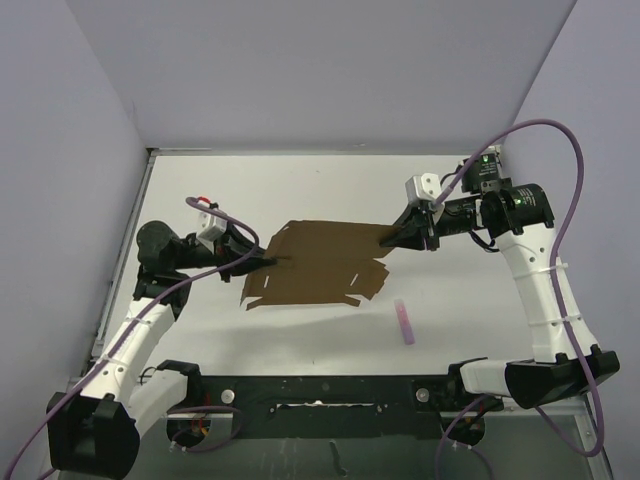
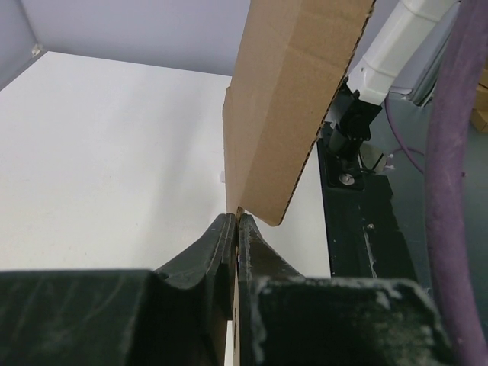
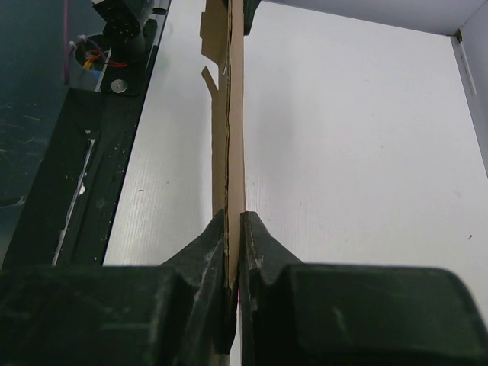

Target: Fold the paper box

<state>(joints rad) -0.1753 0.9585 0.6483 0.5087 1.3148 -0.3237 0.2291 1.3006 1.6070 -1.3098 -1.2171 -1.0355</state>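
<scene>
Where the left gripper point(image 1: 262, 262) meets the box point(image 1: 320, 262), its jaws are pinched tight on the sheet's left edge. The left wrist view shows the cardboard point(image 2: 290, 99) running straight out from between the closed fingertips point(image 2: 221, 236). Across the sheet, the right gripper point(image 1: 388, 240) is likewise clamped, with the box's right edge point(image 3: 235, 114) sandwiched between its fingers point(image 3: 255, 236) and almost no gap showing.

The table point(image 1: 200, 190) is white. Pale lilac walls point(image 1: 320, 70) close it in at the left, back and right, and a black rail point(image 1: 320, 385) runs along its near edge. A pink stick point(image 1: 404, 322) lies on the table near the box's near right corner, apart from it.

The box is an unfolded brown sheet, its broad face turned up toward the top camera. Its long axis runs left to right between the two grippers, and the slotted flaps are along its near edge. It hangs well above the table, held between the two grippers.
</scene>
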